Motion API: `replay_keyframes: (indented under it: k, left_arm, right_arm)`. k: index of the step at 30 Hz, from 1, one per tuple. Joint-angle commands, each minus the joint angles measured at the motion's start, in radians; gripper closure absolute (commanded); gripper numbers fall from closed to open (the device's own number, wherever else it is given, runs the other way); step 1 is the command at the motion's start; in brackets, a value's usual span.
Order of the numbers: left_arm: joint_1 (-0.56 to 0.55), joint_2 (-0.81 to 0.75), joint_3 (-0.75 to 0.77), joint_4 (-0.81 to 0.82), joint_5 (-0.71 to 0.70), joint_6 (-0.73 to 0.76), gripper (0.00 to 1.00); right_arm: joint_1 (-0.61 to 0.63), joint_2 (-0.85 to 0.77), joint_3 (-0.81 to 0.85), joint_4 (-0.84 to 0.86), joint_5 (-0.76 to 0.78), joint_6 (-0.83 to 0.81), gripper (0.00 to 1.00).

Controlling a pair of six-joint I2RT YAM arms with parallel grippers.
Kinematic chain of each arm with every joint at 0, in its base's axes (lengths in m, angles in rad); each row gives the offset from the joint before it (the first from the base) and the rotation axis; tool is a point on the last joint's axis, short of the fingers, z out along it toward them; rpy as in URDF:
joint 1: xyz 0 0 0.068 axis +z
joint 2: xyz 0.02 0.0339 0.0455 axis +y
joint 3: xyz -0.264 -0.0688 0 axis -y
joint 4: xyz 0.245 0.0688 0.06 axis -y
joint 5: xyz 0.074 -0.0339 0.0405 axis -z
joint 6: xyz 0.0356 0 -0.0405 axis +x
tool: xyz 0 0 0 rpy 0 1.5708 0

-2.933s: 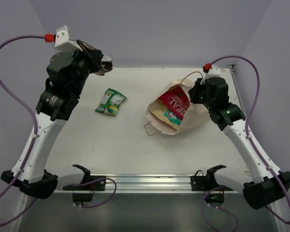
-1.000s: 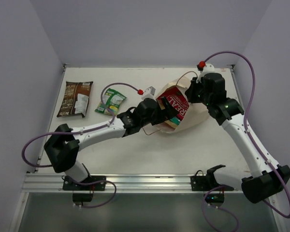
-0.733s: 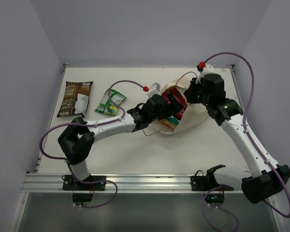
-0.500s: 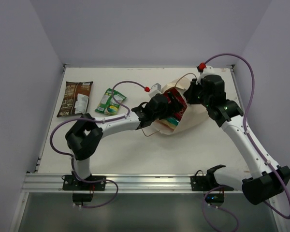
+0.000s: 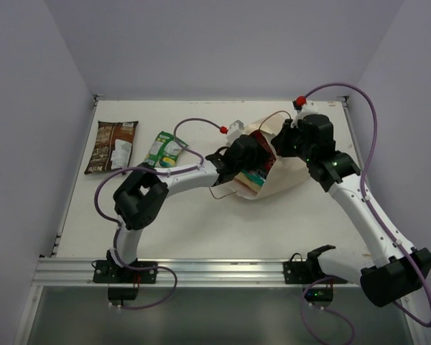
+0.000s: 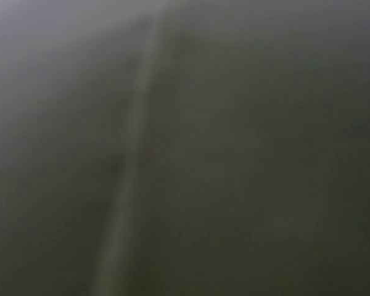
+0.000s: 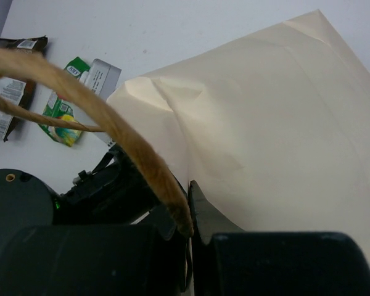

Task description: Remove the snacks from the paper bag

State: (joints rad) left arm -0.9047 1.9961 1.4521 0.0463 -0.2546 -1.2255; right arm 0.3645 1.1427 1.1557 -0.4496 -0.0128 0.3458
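Note:
The beige paper bag (image 5: 293, 169) lies on its side at the table's right of centre, mouth facing left. My right gripper (image 5: 283, 141) is shut on the bag's upper rim beside its brown cord handle (image 7: 120, 132), holding the mouth up; its jaws (image 7: 190, 213) are pressed together on the paper (image 7: 277, 123). My left gripper (image 5: 253, 159) is pushed into the bag's mouth, its fingers hidden among the snacks. A magenta packet (image 5: 262, 141) and a teal one (image 5: 253, 177) show there. The left wrist view is dark and blurred.
Two snacks lie on the table at the left: a dark brown packet (image 5: 112, 146) and a small green packet (image 5: 165, 149), also seen in the right wrist view as the green packet (image 7: 65, 114). The bag's lower handle (image 5: 219, 192) trails onto the table. Walls close in at the left, right and back.
The left arm has gone from the table's far left to the bag and pushed its gripper deeper into the mouth. The brown packet now lies on the table. The right gripper has kept its hold.

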Motion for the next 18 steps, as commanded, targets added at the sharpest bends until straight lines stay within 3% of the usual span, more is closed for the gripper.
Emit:
replay_keyframes:
  k: [1, 2, 3, 5, 11, 18]
  left_arm:
    - [0.023, 0.015, 0.038, 0.007, -0.017, -0.019, 0.62]
    - [0.026, 0.000, 0.019, 0.013, -0.005, -0.023, 0.71]
    - [0.027, -0.019, -0.002, 0.032, -0.005, -0.022, 0.89]
    - [0.029, -0.089, -0.048, 0.037, -0.017, 0.016, 1.00]
    - [0.029, -0.324, -0.099, -0.043, 0.058, 0.179, 1.00]
    - [0.050, -0.612, -0.062, -0.383, 0.166, 0.360, 1.00]
  right_arm:
    - [-0.001, -0.029, -0.013, 0.009, -0.018, 0.021, 1.00]
    - [-0.002, -0.031, -0.016, 0.009, -0.010, 0.021, 1.00]
    - [-0.002, -0.034, -0.022, 0.008, -0.003, 0.019, 1.00]
    - [-0.002, -0.040, -0.031, 0.009, 0.011, 0.018, 1.00]
    - [-0.012, -0.028, -0.045, 0.006, 0.085, 0.041, 1.00]
    - [-0.048, -0.006, -0.050, -0.011, 0.168, 0.056, 1.00]
